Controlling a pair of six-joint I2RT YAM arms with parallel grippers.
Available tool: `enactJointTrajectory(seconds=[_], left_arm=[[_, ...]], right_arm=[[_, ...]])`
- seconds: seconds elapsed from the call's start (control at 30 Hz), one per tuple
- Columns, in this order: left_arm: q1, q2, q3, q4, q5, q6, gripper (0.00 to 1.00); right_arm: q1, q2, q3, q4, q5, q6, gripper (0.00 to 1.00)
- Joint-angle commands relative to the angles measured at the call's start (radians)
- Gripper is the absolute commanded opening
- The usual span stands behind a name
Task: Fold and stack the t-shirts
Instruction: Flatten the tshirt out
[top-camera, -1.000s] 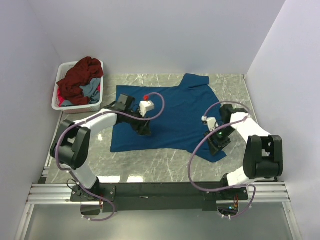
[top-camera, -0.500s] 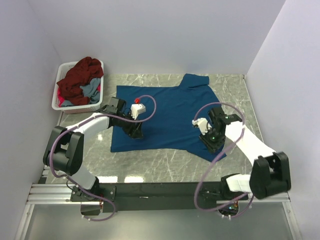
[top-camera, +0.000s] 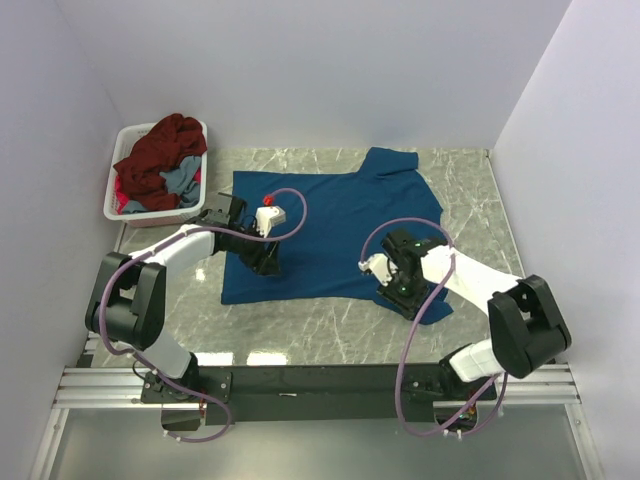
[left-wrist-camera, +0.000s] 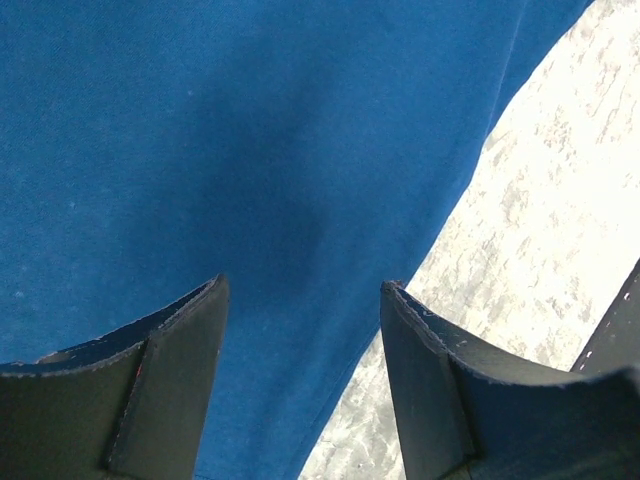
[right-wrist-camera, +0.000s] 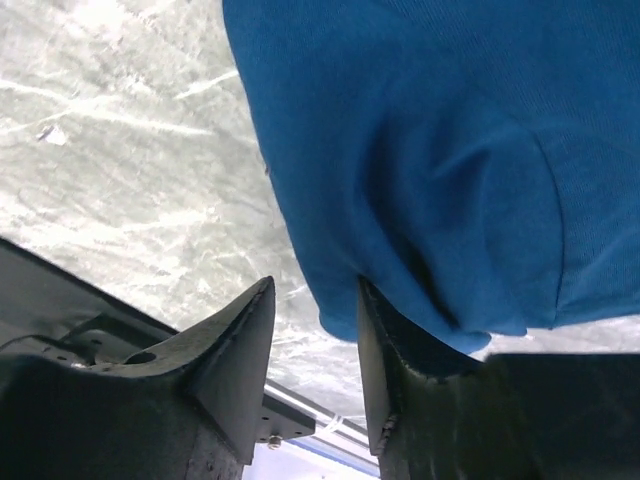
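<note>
A deep blue t-shirt lies spread flat on the marble table. My left gripper hovers over its lower left part, close to the hem. In the left wrist view the left gripper is open, with blue t-shirt cloth and its edge below the gap. My right gripper is at the shirt's lower right hem. In the right wrist view the right gripper has its jaws apart. The blue t-shirt hem lies beneath the right finger, and bare table shows in the gap.
A white basket stands at the back left. It holds a dark maroon shirt and a grey-blue one. Walls close in the table on three sides. The metal rail with the arm bases runs along the near edge.
My right gripper has slid left along the shirt's lower hem, away from the right corner. The left gripper has shifted a little to the left.
</note>
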Motion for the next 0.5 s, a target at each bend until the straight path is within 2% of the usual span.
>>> enactJointTrajectory(seconds=[0.0, 0.07, 0.1, 0.13, 0.17, 0.27, 0.47], left_arm=[[0.009, 0.006, 0.024, -0.006, -0.001, 0.017, 0.67], [0.012, 0.010, 0.021, -0.003, -0.009, 0.020, 0.67], [0.012, 0.014, 0.021, -0.001, -0.010, 0.020, 0.67], [0.015, 0.015, 0.021, 0.000, -0.012, 0.020, 0.67], [0.019, 0.023, 0.022, 0.000, -0.012, 0.023, 0.67], [0.030, 0.041, 0.030, -0.009, -0.016, 0.026, 0.67], [0.064, 0.060, 0.041, -0.021, -0.006, 0.036, 0.66]], right_arm=[[0.021, 0.034, -0.005, 0.065, 0.037, 0.015, 0.46], [0.023, 0.049, -0.007, 0.082, 0.048, 0.014, 0.44], [0.023, 0.057, -0.007, 0.088, 0.053, 0.011, 0.39], [0.023, 0.060, -0.002, 0.097, 0.062, 0.008, 0.33], [0.020, 0.062, 0.003, 0.096, 0.071, 0.003, 0.20], [-0.022, 0.062, 0.059, 0.057, 0.053, -0.008, 0.00], [-0.183, 0.080, 0.257, -0.073, -0.098, -0.074, 0.00]])
